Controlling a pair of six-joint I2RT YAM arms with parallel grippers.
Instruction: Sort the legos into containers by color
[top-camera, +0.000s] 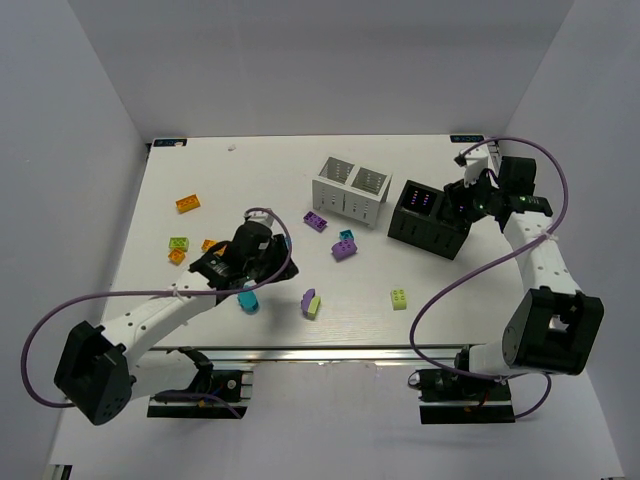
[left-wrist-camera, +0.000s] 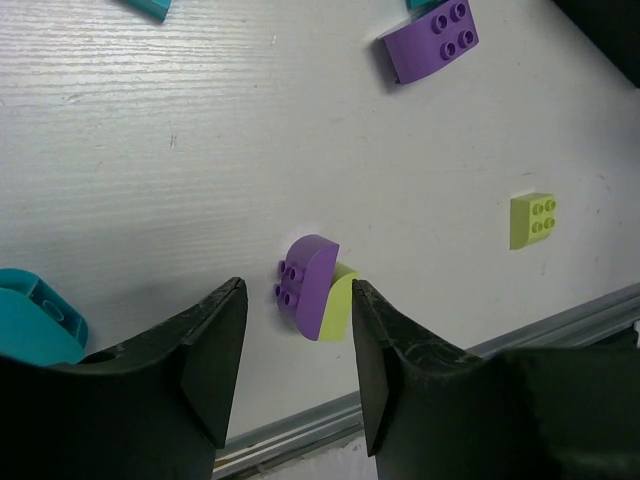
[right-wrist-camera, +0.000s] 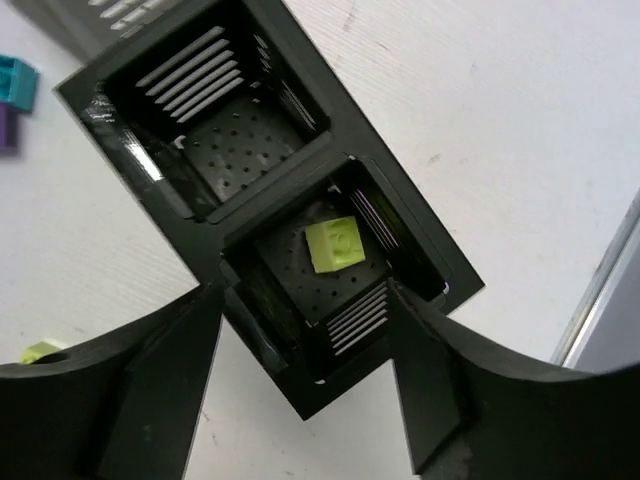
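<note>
Left gripper (left-wrist-camera: 297, 300) hung half open and empty, its fingers framing a purple brick (left-wrist-camera: 305, 278) touching a lime one (left-wrist-camera: 338, 305). Beside it, a cyan brick (left-wrist-camera: 35, 318) was cut off by finger and frame edge. Over the black box (right-wrist-camera: 160, 190) the right gripper (right-wrist-camera: 305, 300) was spread wider and empty, with one lime brick (right-wrist-camera: 334, 244) in the nearer compartment. I could not make out what the white box (top-camera: 350, 189) held. Loose on the white wood-grain table (top-camera: 250, 170) lay three orange, three cyan, three purple and three lime. Plain pale walls enclosed it.

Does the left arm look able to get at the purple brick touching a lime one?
Probably yes: the left gripper is open, and the purple brick lies just ahead between its fingers, with only bare table between.
</note>
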